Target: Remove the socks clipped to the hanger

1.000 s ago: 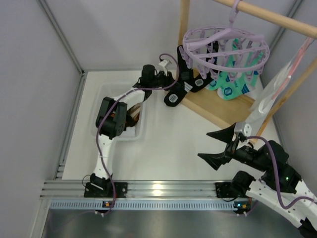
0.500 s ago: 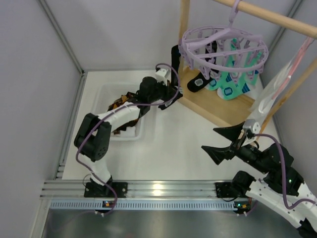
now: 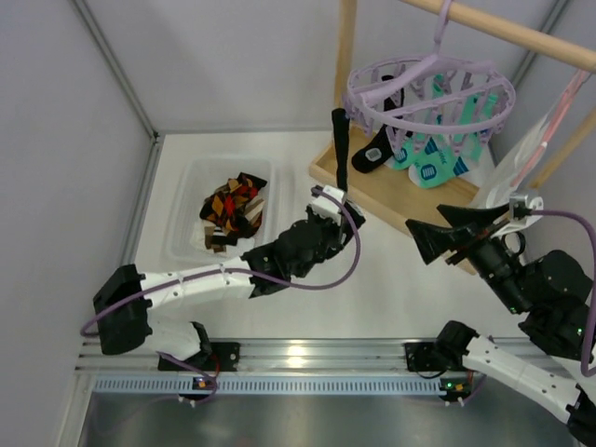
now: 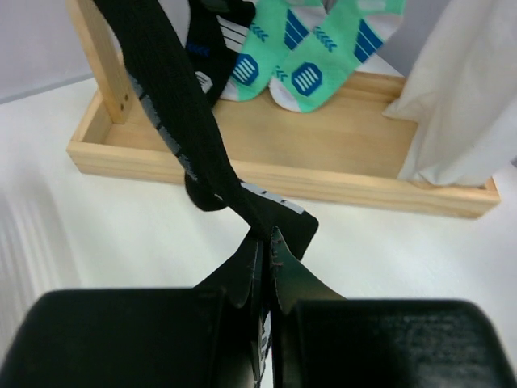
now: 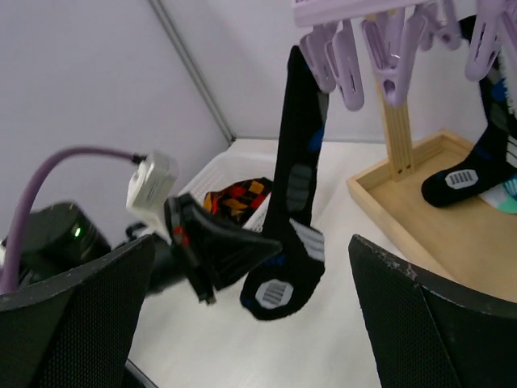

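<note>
The lavender hanger [image 3: 430, 86] hangs from the wooden rail. A black sock [image 3: 341, 149] is clipped to its left rim and stretches down to my left gripper [image 3: 335, 197], which is shut on the sock's foot [image 4: 202, 137]. The pinch shows in the left wrist view [image 4: 268, 238], and the right wrist view shows the sock [image 5: 295, 178] held taut from a clip [image 5: 319, 52]. A second black sock [image 3: 372, 156] and mint-teal socks [image 3: 428, 166] hang from other clips. My right gripper [image 3: 426, 222] is open and empty, right of the pulled sock.
A clear bin [image 3: 182, 233] at the left holds argyle socks [image 3: 233, 207]. The wooden rack base tray [image 3: 400, 200] lies under the hanger, with an upright post [image 3: 345, 47]. A white cloth [image 4: 468, 89] hangs at the right.
My left arm has drawn back from the hanger toward the near side, pulling the black sock's foot up and taut. My right gripper has risen and moved toward the hanger.
</note>
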`<action>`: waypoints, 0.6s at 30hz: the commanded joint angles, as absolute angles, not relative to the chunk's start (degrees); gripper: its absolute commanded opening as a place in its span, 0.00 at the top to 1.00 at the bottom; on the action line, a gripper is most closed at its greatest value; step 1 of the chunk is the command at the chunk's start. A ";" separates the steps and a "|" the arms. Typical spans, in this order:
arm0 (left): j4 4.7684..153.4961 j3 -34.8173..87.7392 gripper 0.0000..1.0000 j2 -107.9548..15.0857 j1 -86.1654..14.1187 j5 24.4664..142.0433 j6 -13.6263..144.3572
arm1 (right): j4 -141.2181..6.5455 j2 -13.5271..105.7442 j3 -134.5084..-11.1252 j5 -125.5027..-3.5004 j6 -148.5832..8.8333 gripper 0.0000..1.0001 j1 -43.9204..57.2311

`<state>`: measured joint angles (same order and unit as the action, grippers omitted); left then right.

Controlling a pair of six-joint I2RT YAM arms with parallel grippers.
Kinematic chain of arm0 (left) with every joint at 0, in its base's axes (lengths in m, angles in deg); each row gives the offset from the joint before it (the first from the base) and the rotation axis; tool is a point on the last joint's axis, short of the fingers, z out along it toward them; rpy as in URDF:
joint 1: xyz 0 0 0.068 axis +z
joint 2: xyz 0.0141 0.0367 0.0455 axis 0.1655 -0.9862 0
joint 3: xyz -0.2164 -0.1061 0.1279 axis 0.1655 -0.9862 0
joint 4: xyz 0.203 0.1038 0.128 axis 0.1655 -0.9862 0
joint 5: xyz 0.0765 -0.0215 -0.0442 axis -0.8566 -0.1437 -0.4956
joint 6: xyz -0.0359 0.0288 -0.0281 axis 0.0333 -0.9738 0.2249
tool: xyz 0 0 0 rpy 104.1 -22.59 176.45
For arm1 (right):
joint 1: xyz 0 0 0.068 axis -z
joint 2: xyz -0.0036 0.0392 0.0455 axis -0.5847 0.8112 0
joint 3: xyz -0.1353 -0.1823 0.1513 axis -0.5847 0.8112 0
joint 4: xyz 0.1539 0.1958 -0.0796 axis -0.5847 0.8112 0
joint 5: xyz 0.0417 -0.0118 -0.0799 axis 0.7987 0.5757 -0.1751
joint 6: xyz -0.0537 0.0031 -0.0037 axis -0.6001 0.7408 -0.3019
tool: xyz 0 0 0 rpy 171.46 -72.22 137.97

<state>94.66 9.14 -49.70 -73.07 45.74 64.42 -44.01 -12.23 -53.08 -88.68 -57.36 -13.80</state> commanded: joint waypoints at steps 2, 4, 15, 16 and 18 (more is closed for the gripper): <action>92.59 10.45 1.00 -51.18 -80.97 33.96 61.96 | -39.11 -5.89 -61.33 -97.01 -57.18 0.01 -13.17; 91.45 12.47 1.00 -53.89 -84.03 31.68 61.61 | -37.27 -2.73 -64.57 -99.91 -57.96 0.01 -13.26; 91.27 25.29 1.00 -68.58 -92.05 17.70 54.76 | -23.41 14.83 -84.44 -107.72 -62.36 0.09 -13.26; 91.35 26.26 1.00 -69.72 -92.31 16.99 54.32 | -21.98 16.43 -88.29 -108.09 -62.71 0.10 -13.17; 91.27 28.99 1.00 -72.36 -92.49 16.37 52.12 | -18.56 20.82 -91.47 -108.53 -63.76 0.10 -13.26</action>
<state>89.91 24.24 -70.20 -92.09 21.52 55.89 -26.79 16.23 -85.71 -105.16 -61.20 -13.80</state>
